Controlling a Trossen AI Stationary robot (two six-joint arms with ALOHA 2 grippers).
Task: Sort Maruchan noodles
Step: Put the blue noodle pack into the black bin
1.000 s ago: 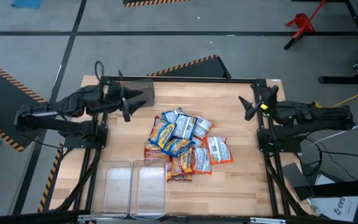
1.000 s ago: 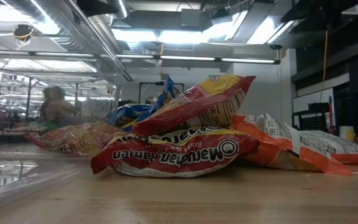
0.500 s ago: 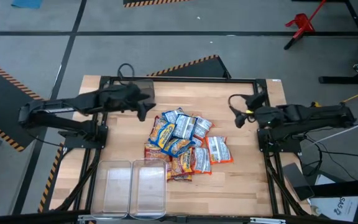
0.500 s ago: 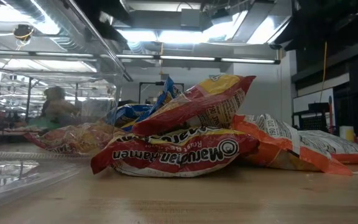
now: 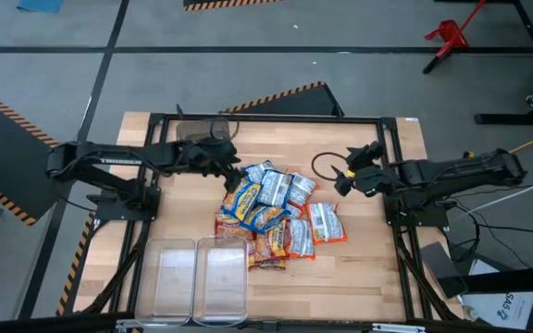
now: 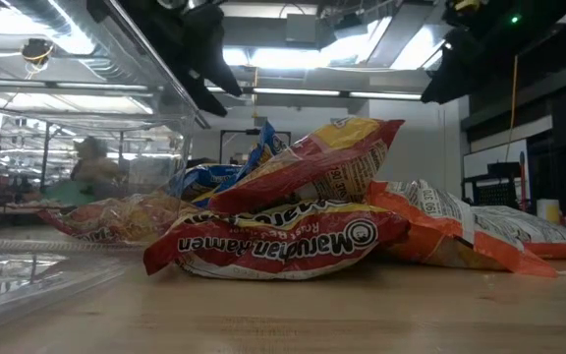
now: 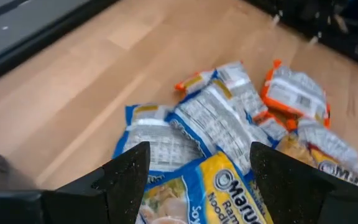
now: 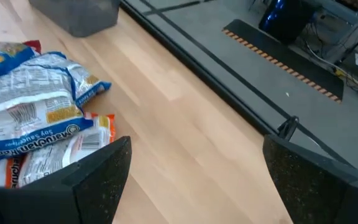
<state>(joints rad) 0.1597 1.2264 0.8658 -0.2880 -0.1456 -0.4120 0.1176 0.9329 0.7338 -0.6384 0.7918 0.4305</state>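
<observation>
The Maruchan noodles (image 5: pixel 276 215) lay in a loose heap at the middle of the wooden desk (image 5: pixel 359 264). In the low view the front red packet (image 6: pixel 278 241) read "Maruchan Ramen", printed upside down from that side, with a smaller line beneath that was too small to read. A red-and-yellow packet (image 6: pixel 312 162) leaned on top of it, and orange-and-white packets (image 6: pixel 460 236) spread toward one side. The left wrist view showed what the low view hid: a blue-and-yellow packet (image 7: pixel 219 190) with the start of the brand name and "Ramen Noodle" partly legible, and several packets turned back-side up with fine print. The right wrist view caught a blue packet (image 8: pixel 27 102) marked "Soy Sauce" along its edge.

The left pincer (image 5: pixel 232 176) hung over the heap's far left edge with its fingers (image 7: pixel 126 177) partly open and nothing between them. The right pincer (image 5: pixel 342 178) hovered just beside the heap's right side, spread open and empty.

The high view showed two clear plastic bins (image 5: pixel 202 277) side by side near the front edge, and a grey bin (image 5: pixel 202 129) at the far edge. A blurred person (image 6: pixel 91 162) appeared beyond the desk in the low view.
</observation>
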